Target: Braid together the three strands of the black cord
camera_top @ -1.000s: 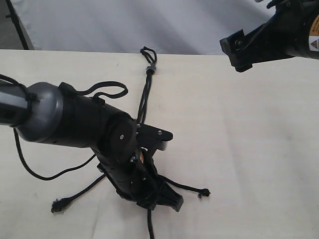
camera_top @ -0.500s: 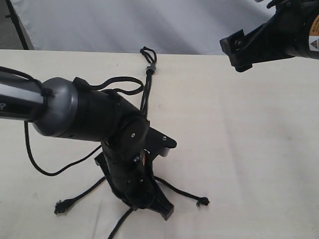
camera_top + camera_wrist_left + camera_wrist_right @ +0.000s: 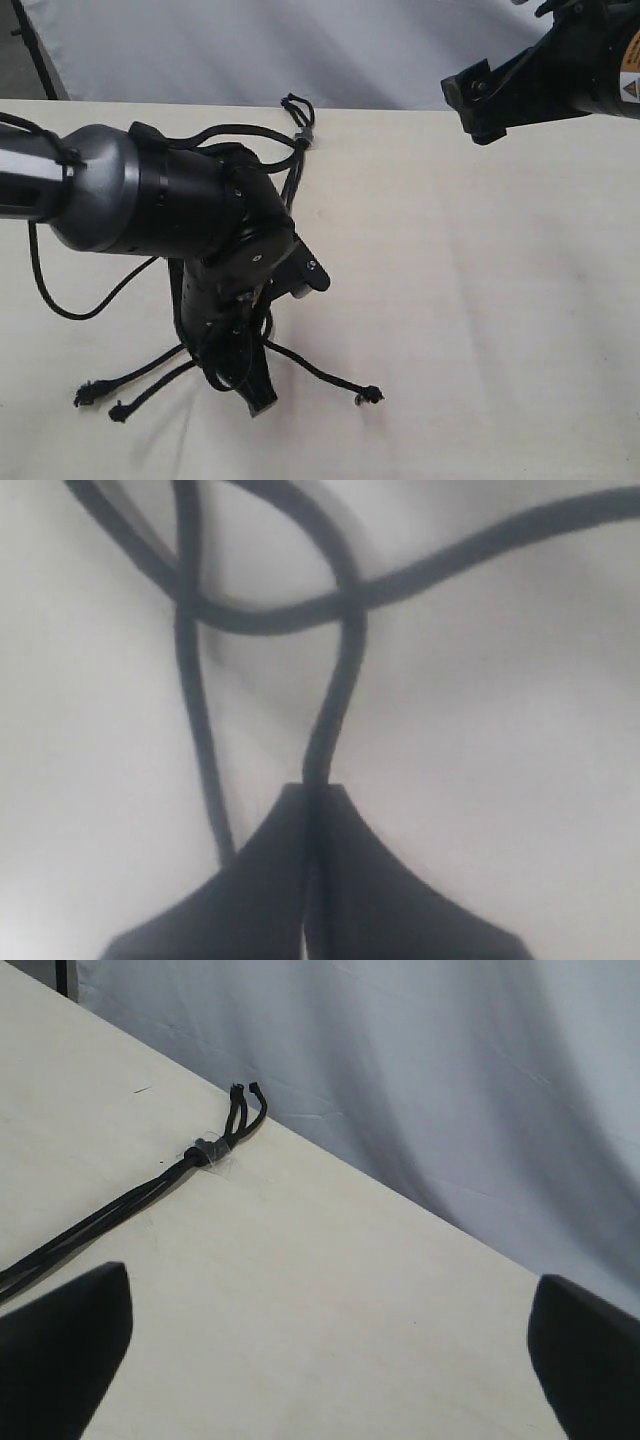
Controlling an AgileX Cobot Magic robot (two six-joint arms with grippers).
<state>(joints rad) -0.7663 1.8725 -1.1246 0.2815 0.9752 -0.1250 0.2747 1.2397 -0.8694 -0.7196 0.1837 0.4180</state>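
Well, nearest me on the pale tabletop [image 3: 480,300] lie the free tips of the three strands [image 3: 291,185]: two knotted ends [image 3: 85,397] close together at the near left, and a third knot [image 3: 368,395] at the near right. Between them the left end effector [image 3: 313,792] points down toward the near edge, its jaws closed tight on one strand [image 3: 337,700]. That strand runs straight out from the pinched tips, and another crosses it just beyond; I cannot tell which lies on top. The arm's bulk hides which knot belongs to the gripped strand.

Farther back the strands gather into a bundle, so the black cord [image 3: 110,1215] has its long axis near to far. It ends at the grey band [image 3: 208,1152] and the small loop [image 3: 296,104] by the far edge. The banded end thus lies far of the left end effector and a little to its right, with the loose tails beside it.

Farthest off, at the far right, the right end effector [image 3: 470,110] hangs above the tabletop with jaws wide apart and empty, well apart from the cord. The left arm is plainly the nearer one. I would judge the coming move to be a sideways carry of the gripped strand across its neighbours.
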